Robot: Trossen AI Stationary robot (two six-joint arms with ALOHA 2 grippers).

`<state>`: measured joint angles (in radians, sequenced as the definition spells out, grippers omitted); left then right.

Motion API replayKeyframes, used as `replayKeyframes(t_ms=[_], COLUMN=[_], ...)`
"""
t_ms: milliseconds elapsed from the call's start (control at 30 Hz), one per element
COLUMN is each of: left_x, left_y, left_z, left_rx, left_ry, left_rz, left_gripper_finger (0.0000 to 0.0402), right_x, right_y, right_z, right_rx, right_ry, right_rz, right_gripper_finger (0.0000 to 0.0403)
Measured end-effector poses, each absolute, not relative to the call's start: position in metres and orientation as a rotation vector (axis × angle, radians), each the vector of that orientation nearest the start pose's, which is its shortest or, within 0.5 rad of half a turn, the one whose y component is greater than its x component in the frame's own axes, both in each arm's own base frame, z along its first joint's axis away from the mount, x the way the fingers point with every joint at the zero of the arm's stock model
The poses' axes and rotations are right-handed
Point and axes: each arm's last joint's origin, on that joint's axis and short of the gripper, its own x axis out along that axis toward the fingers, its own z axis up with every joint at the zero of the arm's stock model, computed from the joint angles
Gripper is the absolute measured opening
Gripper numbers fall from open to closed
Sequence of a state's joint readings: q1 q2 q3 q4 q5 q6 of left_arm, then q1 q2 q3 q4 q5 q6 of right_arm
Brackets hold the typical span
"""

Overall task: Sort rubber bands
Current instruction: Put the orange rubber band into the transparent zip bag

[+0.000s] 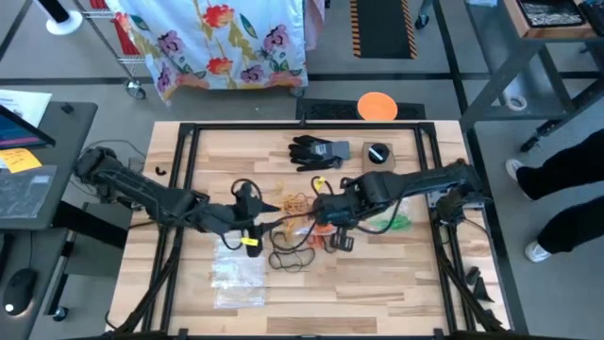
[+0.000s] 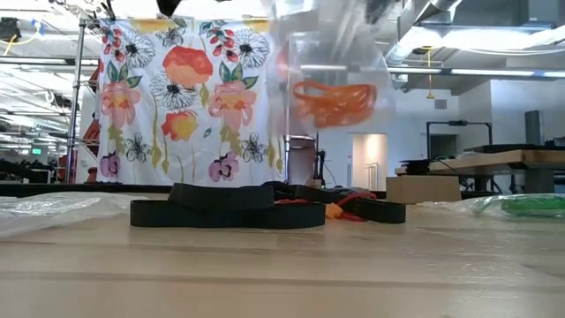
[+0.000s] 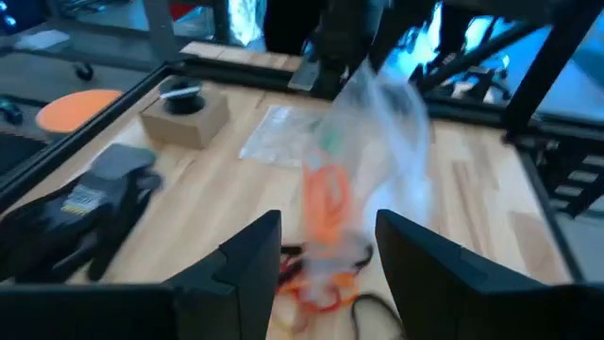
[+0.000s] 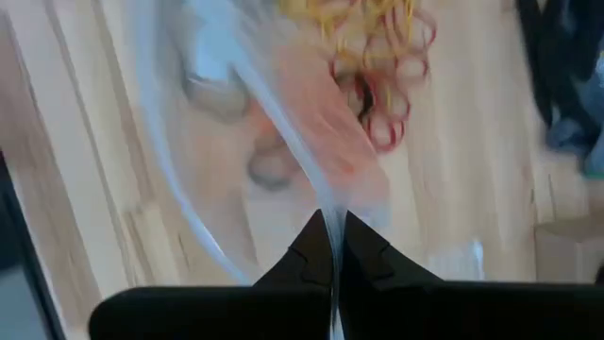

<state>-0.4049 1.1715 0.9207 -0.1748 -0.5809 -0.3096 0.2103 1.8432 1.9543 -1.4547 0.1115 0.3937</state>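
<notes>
1. Overhead, going left to right: near-left of table centre lie clear plastic bags, flat on the wood. Left gripper sits left of centre; in its wrist view the two dark fingers stand apart w/ nothing between them.

2. Centre: loose rubber bands are scattered in yellow, orange, red and black, w/ larger black loops toward the near edge. A black glove lies on the far side, a small block w/ a black disc just right of it.

3. Right of centre: right gripper is pinched together on the edge of a clear bag. Low view shows that bag lifted off the table w/ orange bands bunched inside. Left wrist view shows the same bag hanging ahead of the open fingers.

4. Further right: a green bunch, prob. bands in another bag, rests on the table.

5. Handling, as judgement: bands are very light, soft, stretchy and grippy; they likely tangle and snag neighbours. Best taken by pinching one strand of a single loop at the pile's edge. Bag film is limp and slippery, so hold it at the mouth rim, both sides, to keep it open.
</notes>
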Motion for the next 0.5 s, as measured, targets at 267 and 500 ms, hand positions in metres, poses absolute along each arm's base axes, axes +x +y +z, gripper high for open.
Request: replayKeyframes(t_ms=[267,500], left_x=[0.240,0.276], left_y=[-0.084,-0.078], left_z=[0.262,0.218], left_rx=[-0.025,-0.091], left_ry=[0.436,0.411], left_rz=[0.289,0.269], left_gripper_finger=[0.0173,0.0173], right_x=[0.296,0.247], right_y=[0.028,-0.010], right_z=[0.328,0.294], right_rx=[0.283,0.512], right_ry=[1.241,1.013], right_rz=[-0.141,-0.225], right_gripper_finger=[0.0000,0.0000])
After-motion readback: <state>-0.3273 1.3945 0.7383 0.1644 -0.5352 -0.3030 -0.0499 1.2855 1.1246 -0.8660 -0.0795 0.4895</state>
